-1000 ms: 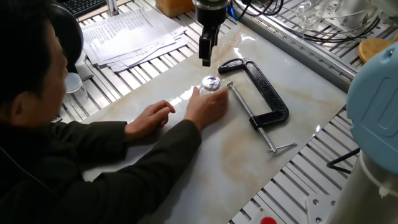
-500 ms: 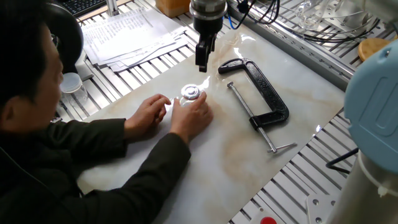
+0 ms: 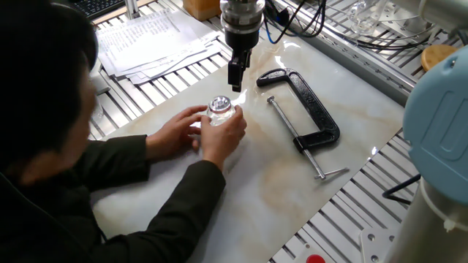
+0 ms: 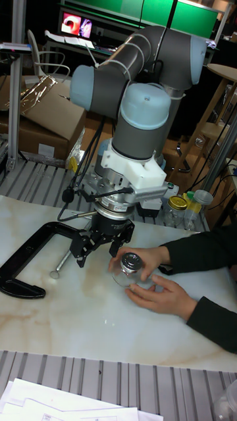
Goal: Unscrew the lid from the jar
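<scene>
A person's two hands hold the small clear glass jar (image 3: pixel 221 115) upright on the marble board, fingers wrapped around its body. Its shiny round lid (image 3: pixel 221 104) sits on top, facing up. My gripper (image 3: pixel 235 84) hangs just behind and slightly right of the jar, a little above the board, touching nothing. In the tall fixed view the gripper (image 4: pixel 99 253) is open, its dark fingers spread with nothing between them. There the jar (image 4: pixel 129 273) and lid (image 4: pixel 131 262) sit just right of the nearer finger.
A black C-clamp (image 3: pixel 311 109) lies on the board right of the gripper, also seen in the tall view as the clamp (image 4: pixel 26 260). The person's arms (image 3: pixel 168 183) reach across the board's left half. Papers (image 3: pixel 150 36) lie at back left. Small jars (image 4: pixel 176 209) stand behind.
The person's hands slid the jar leftward and toward themselves, then closed both hands around it. My gripper moved slightly down, still open.
</scene>
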